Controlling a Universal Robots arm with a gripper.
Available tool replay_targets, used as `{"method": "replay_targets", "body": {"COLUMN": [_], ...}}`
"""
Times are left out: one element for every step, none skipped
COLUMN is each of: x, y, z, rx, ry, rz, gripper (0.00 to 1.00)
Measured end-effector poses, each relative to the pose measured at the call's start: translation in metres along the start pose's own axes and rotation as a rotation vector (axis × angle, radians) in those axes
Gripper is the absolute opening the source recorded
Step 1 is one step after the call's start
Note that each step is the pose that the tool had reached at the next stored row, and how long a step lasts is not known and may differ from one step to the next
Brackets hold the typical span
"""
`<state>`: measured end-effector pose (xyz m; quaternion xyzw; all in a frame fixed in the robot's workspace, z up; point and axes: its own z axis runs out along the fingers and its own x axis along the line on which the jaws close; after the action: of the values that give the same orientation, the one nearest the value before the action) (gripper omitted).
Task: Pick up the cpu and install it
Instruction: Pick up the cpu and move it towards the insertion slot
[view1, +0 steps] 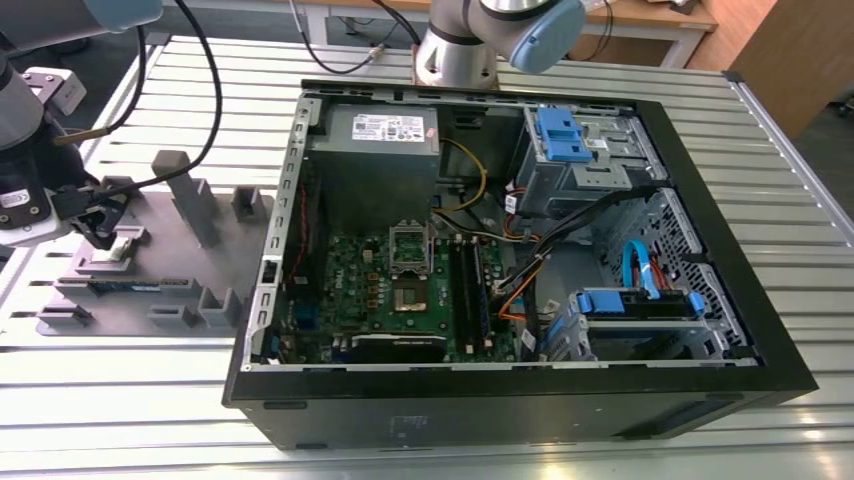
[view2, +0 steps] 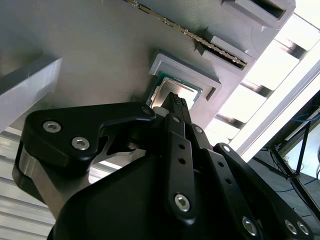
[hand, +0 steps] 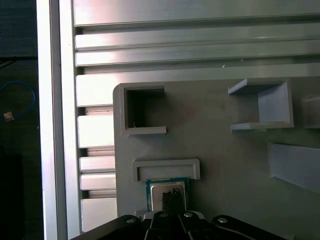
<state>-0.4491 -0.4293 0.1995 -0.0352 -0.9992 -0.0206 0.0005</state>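
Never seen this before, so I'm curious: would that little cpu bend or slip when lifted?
Probably stiff: the cpu is a flat square with a metal top. Likely light, being thin and small beside the gripper. Its smooth top may be slippery, and it sits in a walled pocket, so a tilted lift could catch.

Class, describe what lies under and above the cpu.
The cpu sits in a raised holder on the grey plate; the holder's floor beneath is covered. Above, the gripper hides the cpu's middle.

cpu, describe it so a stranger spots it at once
On the exterior view's left of the computer case lies a grey tray. The cpu sits in its framed pocket under the gripper: small, square, silver-topped, unlike the long memory stick nearby.
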Motion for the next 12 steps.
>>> {"method": "replay_targets", "body": {"x": [0.0,0.0,0.0,0.0,0.0,0.0,0.0,0.0,0.0,0.0,0.0,0.0], "y": [0.0,0.0,0.0,0.0,0.0,0.0,0.0,0.0,0.0,0.0,0.0,0.0], "z": [0.0,0.0,0.0001,0.0001,0.0001,0.0001,0.0001,0.0001,0.0001,0.0002,0.0002,0.0002], "rx": [0.0,0.0,0.0,0.0,0.0,0.0,0.0,0.0,0.0,0.0,0.0,0.0], "ry": [0.0,-0.0001,0.0,0.0,-0.0001,0.0,0.0,0.0,0.0,0.0,0.0,0.0], "rz": [0.0,0.0,0.0,0.0,0.0,0.0,0.0,0.0,0.0,0.0,0.0,0.0], "gripper": [0.11,0.11,0.11,0.16,0.23,0.29,0.29,0.35,0.35,0.41,0.47,0.47]}}
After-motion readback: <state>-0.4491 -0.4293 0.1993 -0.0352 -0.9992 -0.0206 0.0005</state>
